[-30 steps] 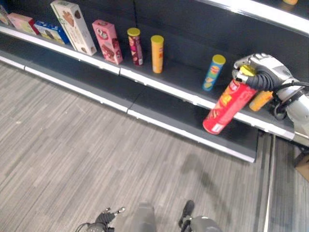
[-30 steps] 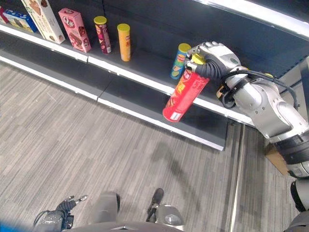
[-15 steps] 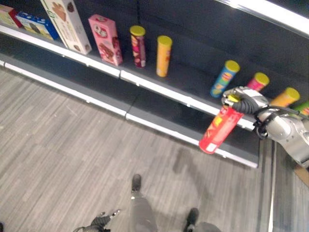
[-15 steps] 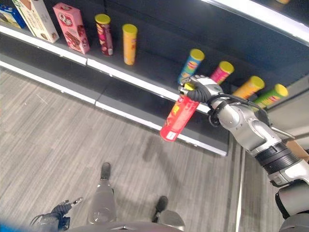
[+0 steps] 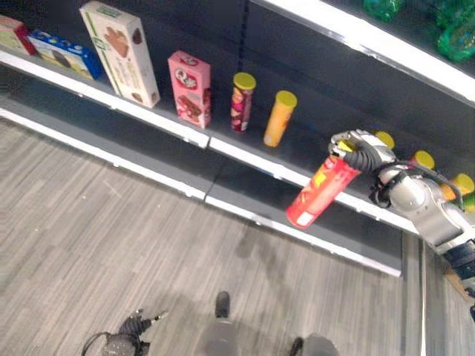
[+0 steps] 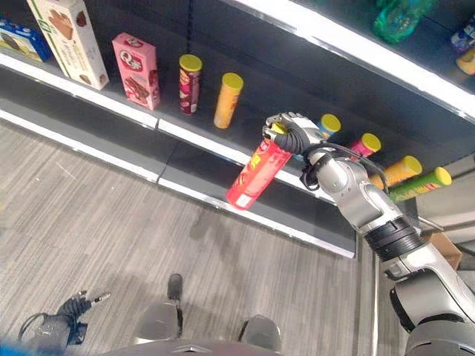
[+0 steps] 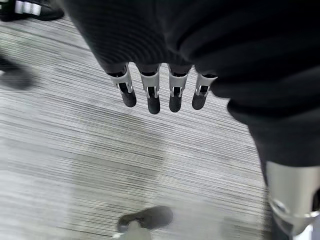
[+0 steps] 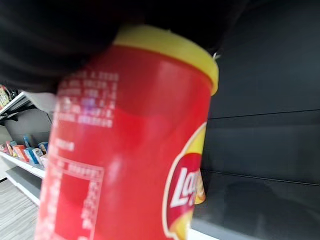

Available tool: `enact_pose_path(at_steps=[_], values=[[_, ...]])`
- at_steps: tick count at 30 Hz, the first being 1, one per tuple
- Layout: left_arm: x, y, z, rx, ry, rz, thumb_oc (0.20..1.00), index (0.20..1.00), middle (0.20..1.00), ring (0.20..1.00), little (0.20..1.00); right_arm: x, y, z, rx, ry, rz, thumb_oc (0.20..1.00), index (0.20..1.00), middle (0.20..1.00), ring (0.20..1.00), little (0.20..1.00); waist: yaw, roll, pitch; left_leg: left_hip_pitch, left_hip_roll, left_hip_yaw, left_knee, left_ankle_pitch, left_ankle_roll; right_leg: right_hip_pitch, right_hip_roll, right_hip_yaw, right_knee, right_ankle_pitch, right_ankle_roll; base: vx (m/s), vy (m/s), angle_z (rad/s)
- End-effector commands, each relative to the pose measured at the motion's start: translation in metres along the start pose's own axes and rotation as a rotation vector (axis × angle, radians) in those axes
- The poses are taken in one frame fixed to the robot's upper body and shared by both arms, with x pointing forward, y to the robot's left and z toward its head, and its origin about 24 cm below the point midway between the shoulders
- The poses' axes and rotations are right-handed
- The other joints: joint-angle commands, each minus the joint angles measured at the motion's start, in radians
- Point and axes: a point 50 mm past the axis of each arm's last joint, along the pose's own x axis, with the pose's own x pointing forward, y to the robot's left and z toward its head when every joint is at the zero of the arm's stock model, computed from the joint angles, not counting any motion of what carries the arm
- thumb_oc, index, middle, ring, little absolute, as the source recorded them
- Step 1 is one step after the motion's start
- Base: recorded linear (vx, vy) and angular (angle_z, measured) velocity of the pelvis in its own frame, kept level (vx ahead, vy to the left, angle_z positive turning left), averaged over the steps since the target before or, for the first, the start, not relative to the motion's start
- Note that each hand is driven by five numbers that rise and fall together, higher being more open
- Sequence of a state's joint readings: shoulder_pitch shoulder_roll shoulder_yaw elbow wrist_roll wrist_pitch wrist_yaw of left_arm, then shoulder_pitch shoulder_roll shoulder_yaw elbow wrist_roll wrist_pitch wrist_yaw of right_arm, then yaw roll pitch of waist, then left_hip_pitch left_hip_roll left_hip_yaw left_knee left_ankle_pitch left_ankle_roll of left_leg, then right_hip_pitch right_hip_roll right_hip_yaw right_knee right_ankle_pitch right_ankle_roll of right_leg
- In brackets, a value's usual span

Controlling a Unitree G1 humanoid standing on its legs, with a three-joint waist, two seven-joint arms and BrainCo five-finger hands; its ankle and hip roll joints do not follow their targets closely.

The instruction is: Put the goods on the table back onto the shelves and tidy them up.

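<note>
Red chip can [image 6: 257, 173] hangs in the right hand [image 6: 291, 131], whose fingers [image 5: 362, 157] are curled round its yellow-lidded top. The can's long axis is tilted: the lid end points up toward the shelf [image 5: 245, 157], the base points down and toward the robot's left, out over the grey floor [image 5: 111, 237] in front of the lower shelf board. On the shelf behind stand a dark red can [image 5: 241, 101] and an orange can [image 5: 280, 118], a pink box [image 5: 191, 88] and a tall white box [image 5: 121, 53] further left, with more cans [image 6: 401, 171] near the right arm. The left hand [image 7: 160, 92] hangs above the floor, fingers straight and holding nothing.
</note>
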State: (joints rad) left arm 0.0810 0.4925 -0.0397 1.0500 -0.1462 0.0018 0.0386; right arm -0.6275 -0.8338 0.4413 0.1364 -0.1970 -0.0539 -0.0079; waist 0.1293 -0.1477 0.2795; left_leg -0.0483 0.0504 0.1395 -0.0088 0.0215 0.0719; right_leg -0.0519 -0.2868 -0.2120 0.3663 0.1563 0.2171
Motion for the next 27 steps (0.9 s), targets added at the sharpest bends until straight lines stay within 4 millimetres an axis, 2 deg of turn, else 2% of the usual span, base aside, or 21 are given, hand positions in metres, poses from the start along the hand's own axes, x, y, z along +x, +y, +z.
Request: enact_pose_path(at_steps=[1,2,3,6,8,9,12,17,20,27], values=[[-0.005,-0.008,-0.029,-0.004,0.097,-0.010,1.000,1.000,1.000,1.000,1.000,0.012,-0.038,0.010,-0.085,-0.044,-0.116,0.200,0.200,0.200,0.200,0.200,0.011,0.030,-0.033,0.012,0.021,-0.065,-0.078,0.003,-0.089,-0.021,0.081,-0.045,-0.053,-0.131,-0.048,0.15,0.030,-0.11],[-0.005,-0.008,-0.029,-0.005,0.097,-0.010,1.000,1.000,1.000,1.000,1.000,0.012,-0.038,0.011,-0.085,-0.045,-0.115,0.200,0.200,0.200,0.200,0.200,0.010,0.032,-0.033,0.014,0.023,-0.065,-0.078,0.001,-0.090,-0.018,0.084,-0.047,-0.056,-0.131,-0.050,0.17,-0.032,-0.18],[-0.006,-0.014,-0.033,0.000,0.113,-0.029,1.000,1.000,1.000,1.000,1.000,0.014,-0.037,0.012,-0.079,-0.048,-0.117,0.200,0.200,0.200,0.200,0.200,0.006,0.035,-0.030,0.026,0.024,-0.072,-0.078,-0.011,-0.098,-0.043,0.094,-0.057,-0.189,-0.133,-0.048,0.17,-0.066,-0.14],[-0.004,-0.021,-0.028,-0.002,0.095,-0.045,1.000,1.000,1.000,1.000,1.000,0.014,-0.036,0.009,-0.082,-0.031,-0.130,0.200,0.200,0.200,0.200,0.200,-0.015,0.037,-0.011,0.053,0.014,-0.094,-0.078,-0.030,-0.103,-0.104,0.106,0.003,-0.362,-0.057,-0.019,0.20,-0.072,-0.08],[-0.004,-0.022,-0.025,-0.001,0.088,-0.046,1.000,1.000,1.000,1.000,1.000,0.012,-0.036,0.006,-0.096,-0.016,-0.135,0.200,0.200,0.200,0.200,0.200,-0.022,0.043,-0.007,0.065,0.017,-0.103,-0.078,-0.040,-0.105,-0.111,0.112,0.028,-0.405,-0.033,-0.006,0.16,-0.062,0.19],[-0.003,-0.024,-0.017,-0.001,0.049,-0.055,1.000,1.000,1.000,1.000,1.000,0.008,-0.042,0.002,-0.130,0.003,-0.166,0.200,0.200,0.200,0.200,0.200,-0.025,0.035,-0.003,0.068,-0.003,-0.113,-0.077,-0.046,-0.108,-0.094,0.112,0.044,-0.448,-0.017,-0.007,0.21,-0.109,0.41],[-0.002,-0.030,-0.007,0.003,0.009,-0.064,1.000,1.000,1.000,1.000,1.000,0.004,-0.046,-0.003,-0.163,0.027,-0.211,0.200,0.200,0.200,0.200,0.200,-0.032,0.043,-0.012,0.062,-0.003,-0.131,-0.076,-0.050,-0.115,-0.081,0.114,0.036,-0.454,-0.017,-0.013,0.16,-0.114,0.64],[-0.003,-0.040,-0.007,0.028,0.006,-0.088,1.000,1.000,1.000,1.000,1.000,0.003,-0.050,-0.008,-0.200,0.057,-0.275,0.200,0.200,0.200,0.200,0.200,-0.043,0.071,-0.019,0.036,0.019,-0.152,-0.075,-0.042,-0.139,-0.066,0.121,-0.008,-0.454,-0.037,-0.025,0.13,-0.122,0.46],[-0.002,-0.046,-0.002,0.035,-0.004,-0.092,1.000,1.000,1.000,1.000,1.000,0.003,-0.054,-0.016,-0.233,0.103,-0.357,0.200,0.200,0.200,0.200,0.200,-0.034,0.100,-0.007,0.004,0.042,-0.171,-0.071,-0.027,-0.169,-0.060,0.124,-0.056,-0.442,-0.069,-0.040,0.09,-0.143,0.25],[-0.002,-0.058,0.008,0.049,-0.039,-0.108,1.000,1.000,1.000,1.000,1.000,0.009,-0.062,-0.024,-0.346,0.159,-0.492,0.200,0.200,0.200,0.200,0.200,-0.017,0.143,0.015,-0.036,0.066,-0.193,-0.069,-0.004,-0.196,-0.062,0.124,-0.129,-0.408,-0.113,-0.054,0.04,-0.092,0.40]])
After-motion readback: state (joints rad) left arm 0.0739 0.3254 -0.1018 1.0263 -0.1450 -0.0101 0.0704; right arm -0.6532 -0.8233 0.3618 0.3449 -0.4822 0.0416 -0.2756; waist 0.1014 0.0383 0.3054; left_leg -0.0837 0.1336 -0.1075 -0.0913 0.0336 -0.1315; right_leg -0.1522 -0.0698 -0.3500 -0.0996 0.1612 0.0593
